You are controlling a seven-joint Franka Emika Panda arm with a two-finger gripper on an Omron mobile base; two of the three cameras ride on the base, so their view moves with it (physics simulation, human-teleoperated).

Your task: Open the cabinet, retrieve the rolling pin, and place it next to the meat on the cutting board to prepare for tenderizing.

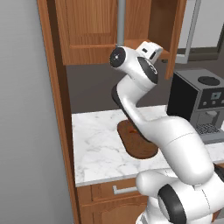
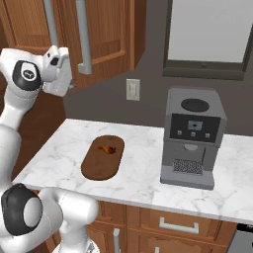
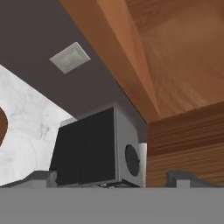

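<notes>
Cabinet (image 2: 106, 34) door just beside raised hand (image 2: 69, 85); hand spread wide, grasping nothing.

cabinet (image 1: 94, 33): reddish-brown, right door ajar | cutting board (image 2: 102, 157): dark oval, on counter | meat (image 2: 105, 149): orange-brown, on board

No text, label or brand can be read; the coffee machine (image 2: 192, 141) has a small display (image 2: 194, 125), but its marks are too blurred. No number or sign shows on anything else.

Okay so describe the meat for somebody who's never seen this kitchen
Start at the white marble counter, left of the grey coffee machine. A dark brown oval cutting board lies there. The meat is the small flat orange-brown scrap near its far end, the sole thing on it.
</notes>
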